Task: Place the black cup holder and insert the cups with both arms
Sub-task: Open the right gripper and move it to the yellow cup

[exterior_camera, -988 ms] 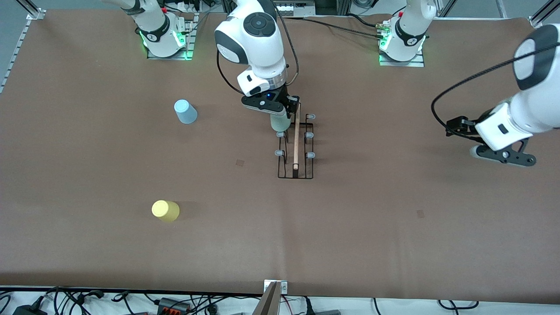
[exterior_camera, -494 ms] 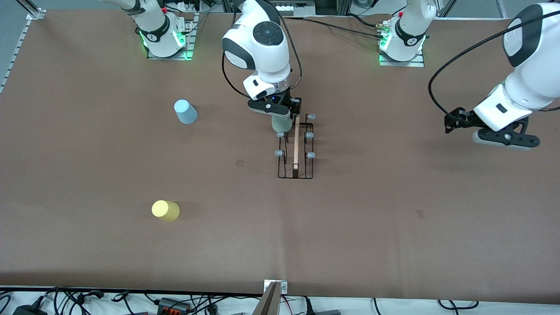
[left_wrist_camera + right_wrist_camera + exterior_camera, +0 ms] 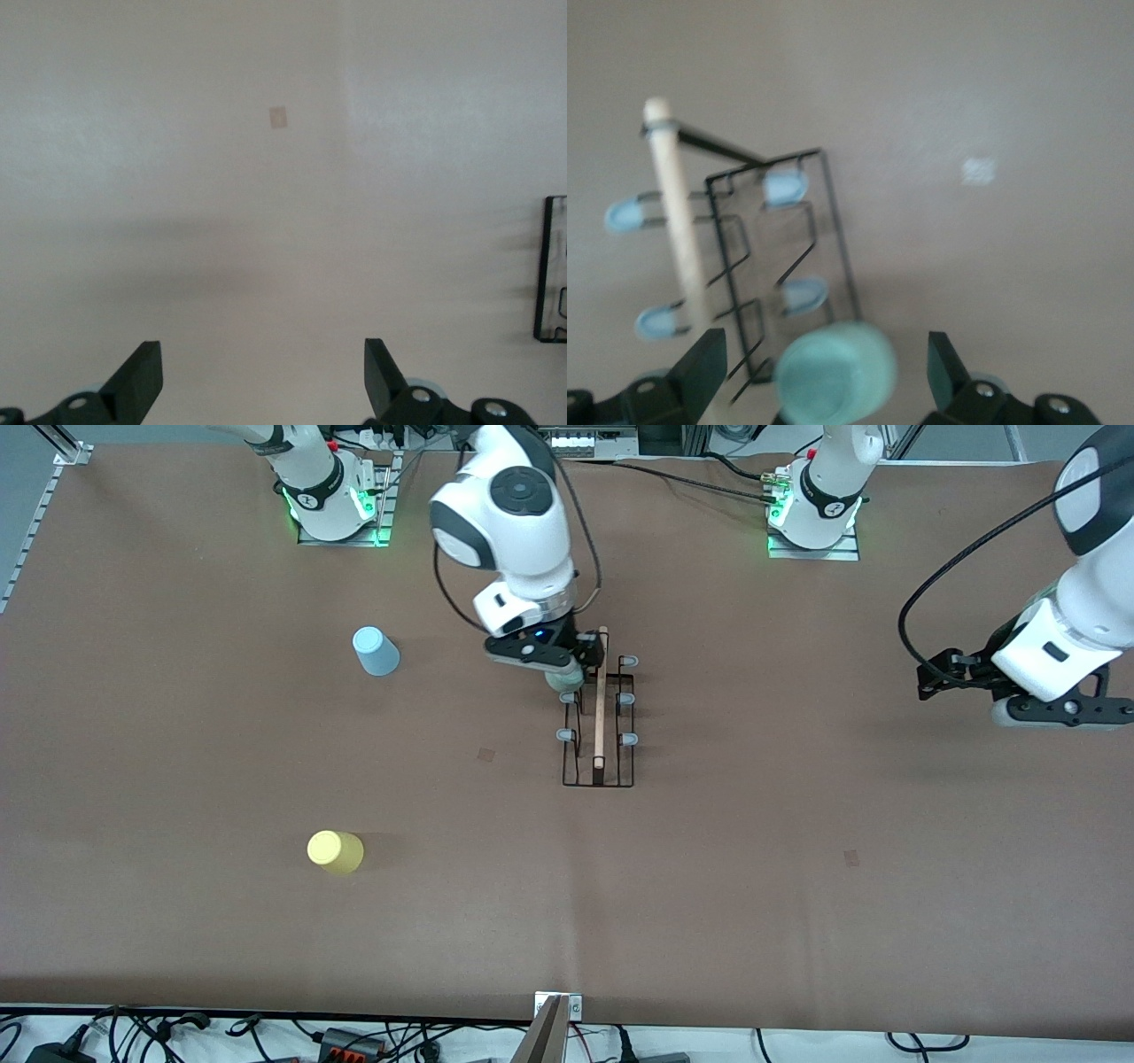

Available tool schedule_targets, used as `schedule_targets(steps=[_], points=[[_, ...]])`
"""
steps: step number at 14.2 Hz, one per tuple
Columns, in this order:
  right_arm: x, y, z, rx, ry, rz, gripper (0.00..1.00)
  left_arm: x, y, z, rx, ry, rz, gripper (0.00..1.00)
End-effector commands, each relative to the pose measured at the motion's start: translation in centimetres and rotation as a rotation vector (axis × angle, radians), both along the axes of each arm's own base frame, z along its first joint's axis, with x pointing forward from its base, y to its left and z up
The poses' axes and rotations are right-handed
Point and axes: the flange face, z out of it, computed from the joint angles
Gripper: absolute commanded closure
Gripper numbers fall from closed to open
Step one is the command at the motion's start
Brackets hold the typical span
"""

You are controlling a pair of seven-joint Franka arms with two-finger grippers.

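The broad brown bench (image 3: 797,868) carries everything. Two white jointed arms with dark joints reach over it from bases along its edge farthest from the front camera.

The right arm (image 3: 509,505) bends down over the middle of the bench, and its black two-finger hand (image 3: 560,662) hangs over the end of the thin black wire cup holder (image 3: 599,731) that lies farthest from the front camera. In the right wrist view this hand (image 3: 824,372) stands wide, its fingers (image 3: 700,367) spread to either side of the pale grey-green plastic cup (image 3: 835,372) and apart from its wall. That cup (image 3: 565,679) sits on a prong at that end of the holder, on the row toward the right arm's end of the bench, beside the light wooden dowel handle (image 3: 601,700).

The left arm (image 3: 1076,593) waits well apart from the holder, toward its own end of the bench. Its black hand (image 3: 1059,707) hovers over bare bench, pointing down, and the left wrist view shows that hand (image 3: 261,376) wide and holding nothing.

The holder stands mid-bench, its pale-blue-tipped prongs (image 3: 628,739) in two rows beside the handle.

The light blue plastic cup (image 3: 376,650) stands mouth down toward the right arm's end. The yellow plastic cup (image 3: 335,851) lies nearer to the front camera than it.
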Motion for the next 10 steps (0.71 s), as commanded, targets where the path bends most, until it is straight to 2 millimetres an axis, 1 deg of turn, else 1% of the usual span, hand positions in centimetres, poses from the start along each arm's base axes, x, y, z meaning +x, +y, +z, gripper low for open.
schedule_targets(steps=[1, 2, 3, 4, 5, 7, 8, 9, 10], points=[[4.9, -7.7, 1.9, -0.084, 0.014, 0.093, 0.0, -1.2, -0.1, 3.1, 0.005, -0.029, -0.003, 0.0], [7.3, -11.4, 1.7, -0.108, 0.026, 0.139, 0.0, -1.9, -0.4, 3.6, 0.006, -0.032, -0.01, 0.0], [9.7, -15.2, 1.0, -0.122, 0.04, 0.172, 0.0, -2.2, -0.4, 3.5, 0.007, -0.02, -0.015, 0.0], [11.9, -19.0, -0.5, -0.132, 0.059, 0.219, 0.0, -2.4, -0.4, 3.5, 0.007, -0.019, -0.029, 0.0], [13.6, -22.3, -1.6, -0.138, 0.075, 0.264, 0.0, -2.7, -0.5, 3.9, 0.008, -0.032, -0.06, 0.0], [16.7, -28.1, -4.3, -0.127, 0.053, 0.345, 0.0, -3.5, -1.1, 3.7, 0.01, -0.055, -0.073, 0.0], [17.7, -29.7, -5.4, -0.115, 0.026, 0.372, 0.0, -3.9, -1.3, 3.3, 0.013, -0.057, -0.079, 0.0], [18.3, -31.0, -6.1, -0.115, 0.008, 0.388, 0.0, -4.1, -1.4, 3.5, 0.019, -0.058, -0.083, 0.0], [18.9, -32.3, -7.2, -0.119, 0.004, 0.413, 0.0, -4.1, -1.8, 3.4, 0.022, -0.05, -0.087, 0.0]])
